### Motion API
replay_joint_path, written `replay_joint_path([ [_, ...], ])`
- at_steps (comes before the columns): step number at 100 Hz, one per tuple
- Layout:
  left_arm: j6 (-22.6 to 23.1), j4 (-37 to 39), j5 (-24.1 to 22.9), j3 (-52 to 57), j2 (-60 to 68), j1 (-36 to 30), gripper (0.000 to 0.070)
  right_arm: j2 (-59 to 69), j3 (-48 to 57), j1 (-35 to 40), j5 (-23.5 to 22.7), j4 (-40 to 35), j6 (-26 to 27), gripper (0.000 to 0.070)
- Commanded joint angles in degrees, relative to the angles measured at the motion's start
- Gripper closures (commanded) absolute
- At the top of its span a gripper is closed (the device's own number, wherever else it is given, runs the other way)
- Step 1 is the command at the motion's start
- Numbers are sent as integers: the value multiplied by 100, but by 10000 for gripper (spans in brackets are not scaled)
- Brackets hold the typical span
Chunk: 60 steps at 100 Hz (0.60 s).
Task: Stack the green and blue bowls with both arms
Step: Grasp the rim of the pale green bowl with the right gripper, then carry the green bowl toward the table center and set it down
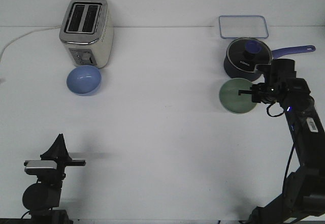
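Note:
The light blue bowl [84, 80] sits on the white table just in front of the toaster, at the left. The pale green bowl [233, 96] sits at the right, in front of the dark pot. My right gripper [247, 92] reaches in from the right and its fingers are over the green bowl's right rim. I cannot tell whether they grip the rim. My left gripper [60, 138] is low at the near left, far from both bowls. Its fingers point level toward the back, meet in a tip and hold nothing.
A cream toaster [86, 31] with a white cord stands at the back left. A dark blue long-handled pot with a glass lid [247, 57] stands right behind the green bowl. A clear flat lid [243, 26] lies at the back right.

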Motion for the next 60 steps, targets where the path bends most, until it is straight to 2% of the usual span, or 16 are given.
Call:
replay_joint_path([
  [1, -24, 59, -17, -103, -11, 4, 687, -46, 105, 341, -42, -37, 369, 700],
  [20, -24, 59, -17, -103, -13, 4, 687, -118, 105, 1626, -109, 76, 975, 700],
  [36, -24, 59, -17, -103, -11, 4, 687, -37, 105, 2660, -225, 669, 1484, 700],
  [46, -24, 59, -17, -103, -11, 4, 687, 63, 105, 3075, -219, 914, 1681, 700],
  [60, -24, 59, -17, -103, -11, 4, 687, 361, 103, 3460, -289, 898, 1799, 700],
])
